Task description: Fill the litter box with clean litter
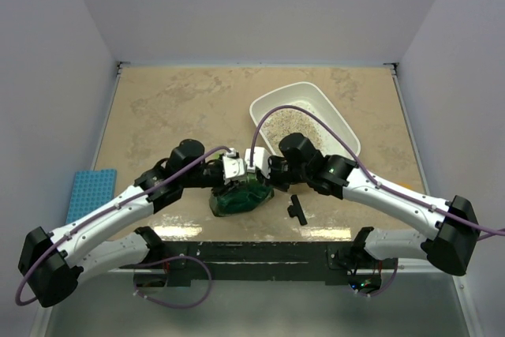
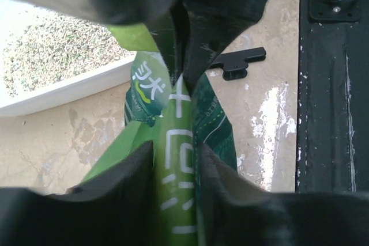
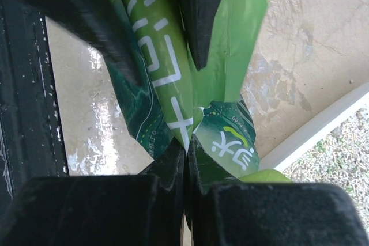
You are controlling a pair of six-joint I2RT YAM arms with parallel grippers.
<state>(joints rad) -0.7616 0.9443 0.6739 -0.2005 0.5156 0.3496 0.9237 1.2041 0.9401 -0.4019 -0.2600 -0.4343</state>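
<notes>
The white litter box [image 1: 341, 127] lies right of centre, holding pale speckled clean litter [image 1: 293, 125]; its wall [image 2: 69, 89] and litter [image 2: 52, 56] show in the left wrist view, and its rim [image 3: 323, 125] in the right wrist view. A crinkled green bag [image 1: 241, 197] sits on the table near the front. My left gripper [image 1: 231, 170] is closing on the bag's top fold [image 2: 173, 159]. My right gripper [image 1: 264, 168] is shut on the same bag edge [image 3: 190, 125]. The two grippers meet just above the bag.
A small black T-shaped part [image 1: 297, 210] lies right of the bag, also seen in the left wrist view [image 2: 239, 61]. A blue rack [image 1: 89, 192] sits at the left edge. The black base rail [image 1: 252, 254] runs along the front.
</notes>
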